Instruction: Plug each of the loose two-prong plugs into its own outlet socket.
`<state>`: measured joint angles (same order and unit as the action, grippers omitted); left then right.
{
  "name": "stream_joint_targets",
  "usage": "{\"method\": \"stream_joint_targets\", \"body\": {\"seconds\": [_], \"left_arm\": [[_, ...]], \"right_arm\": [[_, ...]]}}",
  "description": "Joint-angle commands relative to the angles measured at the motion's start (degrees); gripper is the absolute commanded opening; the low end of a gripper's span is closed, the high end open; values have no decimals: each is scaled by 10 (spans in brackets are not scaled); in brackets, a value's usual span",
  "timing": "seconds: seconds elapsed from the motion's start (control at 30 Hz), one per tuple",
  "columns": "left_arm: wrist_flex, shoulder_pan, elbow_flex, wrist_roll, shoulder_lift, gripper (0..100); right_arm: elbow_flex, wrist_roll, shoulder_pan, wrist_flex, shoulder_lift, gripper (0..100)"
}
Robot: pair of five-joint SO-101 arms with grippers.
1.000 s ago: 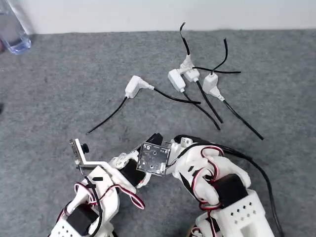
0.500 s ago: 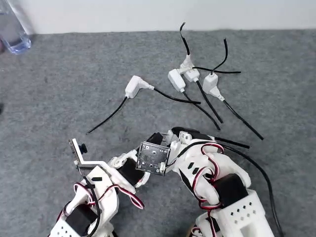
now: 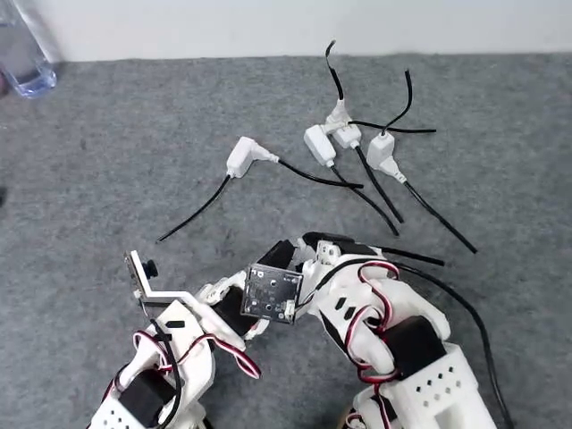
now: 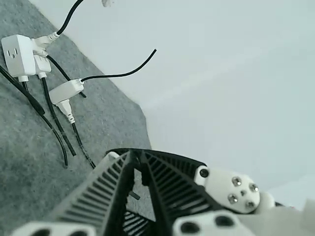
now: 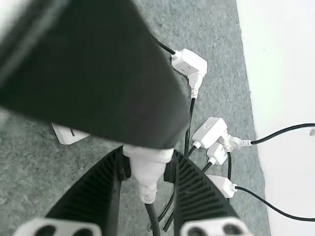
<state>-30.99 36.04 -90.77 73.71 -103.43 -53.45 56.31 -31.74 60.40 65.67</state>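
Black jaws of the right gripper [image 5: 147, 160] clamp a white plug [image 5: 146, 183]. Its body is pinched between the two ribbed fingers [image 5: 98, 196], and its black cord [image 5: 153, 216] trails back toward the wrist. The jaws of the left gripper [image 4: 136, 156] are drawn together at the tips with nothing between them, pointing out toward the pale wall.

From above, the two white arms crowd side by side at the near edge of the grey counter [image 3: 107, 179], with a small circuit board [image 3: 271, 295] where their wrists meet. The held plug's cord runs out to the right.

Farther out, near the wall, three white connectors [image 3: 344, 138] lie bunched together with their black leads crossing. One of them, an outlet socket [image 4: 17, 53], shows two slots on its face. A lone white connector [image 3: 241, 157] lies apart from that bunch, to its left in the overhead view, with black leads running off both ways. A clear bottle [image 3: 22, 54] stands at the counter's far left corner.
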Motion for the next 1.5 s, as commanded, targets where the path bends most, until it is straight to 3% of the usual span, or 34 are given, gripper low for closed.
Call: {"method": "stream_joint_targets", "body": {"seconds": [0.0, 0.5, 0.87, 1.47], "left_arm": [[-3, 5, 10, -7, -9, 23], [1, 4, -42, -11, -9, 23], [1, 8, -41, -31, -9, 25], [1, 7, -42, -33, -9, 25]], "right_arm": [[5, 3, -3, -8, 8, 9], [9, 1, -4, -7, 15, 9], [39, 1, -44, 89, 101, 9], [41, -16, -44, 89, 107, 9]]}}
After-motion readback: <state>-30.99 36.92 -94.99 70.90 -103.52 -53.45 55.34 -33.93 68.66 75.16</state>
